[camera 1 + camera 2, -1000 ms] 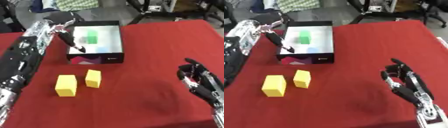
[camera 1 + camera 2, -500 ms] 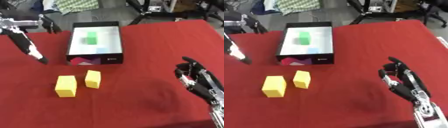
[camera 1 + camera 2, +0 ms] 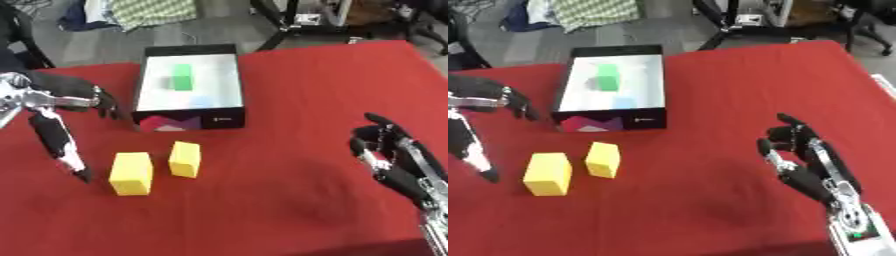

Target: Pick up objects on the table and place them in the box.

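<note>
The right eye view showed more wrist below the right hand [image 3: 802,160] — fingers loose. Left hand [image 3: 61,135] spread open beside two upright yellow blocks [image 3: 131,173].

Red cloth-covered table [image 3: 289,200] fills most of the view. Grey floor [image 3: 105,42] behind its far edge. Checked green-and-white fabric [image 3: 153,10] bunched on the floor at top left, blue cloth [image 3: 83,22] just beside it. Black metal stand legs [image 3: 302,27] at top centre-right.
</note>
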Tool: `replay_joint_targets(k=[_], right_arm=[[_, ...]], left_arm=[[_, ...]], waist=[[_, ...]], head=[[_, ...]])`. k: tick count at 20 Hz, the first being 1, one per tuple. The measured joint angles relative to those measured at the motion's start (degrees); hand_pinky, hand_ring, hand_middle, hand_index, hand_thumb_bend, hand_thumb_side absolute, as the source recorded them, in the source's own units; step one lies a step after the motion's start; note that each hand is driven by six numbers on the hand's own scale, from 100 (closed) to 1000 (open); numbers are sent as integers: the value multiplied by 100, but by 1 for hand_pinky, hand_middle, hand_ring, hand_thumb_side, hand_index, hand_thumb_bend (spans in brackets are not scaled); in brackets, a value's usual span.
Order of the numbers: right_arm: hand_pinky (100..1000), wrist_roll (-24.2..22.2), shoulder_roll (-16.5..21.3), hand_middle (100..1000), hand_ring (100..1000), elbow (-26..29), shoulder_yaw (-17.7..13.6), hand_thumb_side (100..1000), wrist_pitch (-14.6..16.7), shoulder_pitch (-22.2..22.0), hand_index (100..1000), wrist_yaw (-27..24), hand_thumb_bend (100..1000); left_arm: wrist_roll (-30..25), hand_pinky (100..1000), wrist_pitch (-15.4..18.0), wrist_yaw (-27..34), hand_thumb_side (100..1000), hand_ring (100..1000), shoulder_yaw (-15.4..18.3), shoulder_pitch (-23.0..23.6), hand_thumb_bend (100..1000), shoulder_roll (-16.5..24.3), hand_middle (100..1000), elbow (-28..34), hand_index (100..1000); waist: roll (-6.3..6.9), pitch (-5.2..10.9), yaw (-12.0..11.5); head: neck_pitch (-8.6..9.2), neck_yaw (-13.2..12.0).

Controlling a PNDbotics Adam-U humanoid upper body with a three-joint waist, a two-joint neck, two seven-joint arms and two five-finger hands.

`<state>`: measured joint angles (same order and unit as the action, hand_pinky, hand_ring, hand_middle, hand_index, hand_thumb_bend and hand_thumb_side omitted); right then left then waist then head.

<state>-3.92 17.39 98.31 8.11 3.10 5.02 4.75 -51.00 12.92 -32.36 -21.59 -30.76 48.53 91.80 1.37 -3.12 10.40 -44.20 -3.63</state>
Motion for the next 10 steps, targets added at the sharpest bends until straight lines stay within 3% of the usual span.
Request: replay_joint_targets(k=[10], right_arm=[[780, 0, 0, 705, 768, 0, 0, 494, 0, 0, 938, -2, 330]], left_arm=[[78, 801, 80, -352, 464, 744, -253, 137, 813, -297, 741, -324, 883]], waist=[[0, 3, 11]], head=[[0, 3]])
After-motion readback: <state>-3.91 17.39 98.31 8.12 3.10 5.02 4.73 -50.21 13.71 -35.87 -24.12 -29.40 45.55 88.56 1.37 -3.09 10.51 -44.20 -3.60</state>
